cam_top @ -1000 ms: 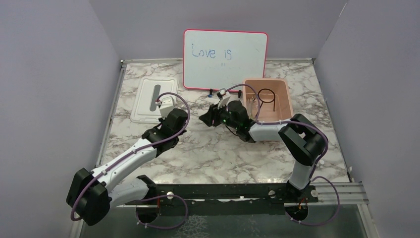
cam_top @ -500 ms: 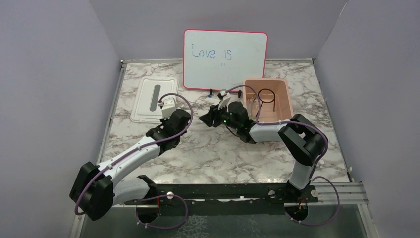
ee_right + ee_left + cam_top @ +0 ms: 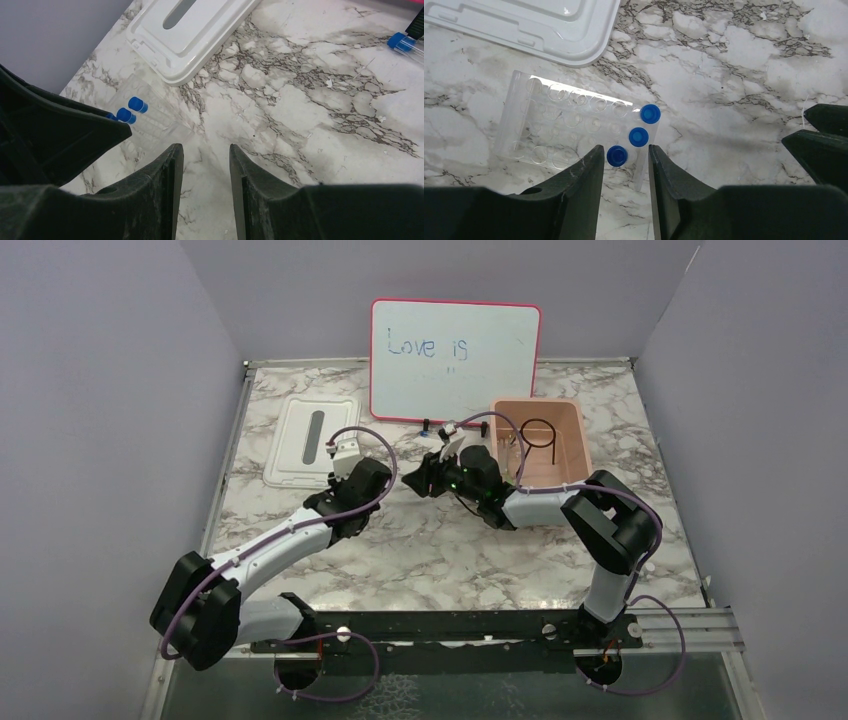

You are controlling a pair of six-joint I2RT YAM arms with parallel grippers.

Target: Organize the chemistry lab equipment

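A: Where are the blue-capped tubes (image 3: 638,136) sitting?
B: In the clear rack (image 3: 549,125) near the white lid (image 3: 549,25). I'm hovering my left gripper (image 3: 625,148) over them, fingers parted, empty. My right gripper (image 3: 206,147) is hanging parted too.

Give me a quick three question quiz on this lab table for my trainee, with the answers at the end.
1. How many blue-capped tubes sit in the clear rack?
2. True or false: the black wire ring lies inside the pink tub.
3. The white lid is: A on the tub, B flat on the table, C standing on its edge.
Key: 1 three; 2 true; 3 B.
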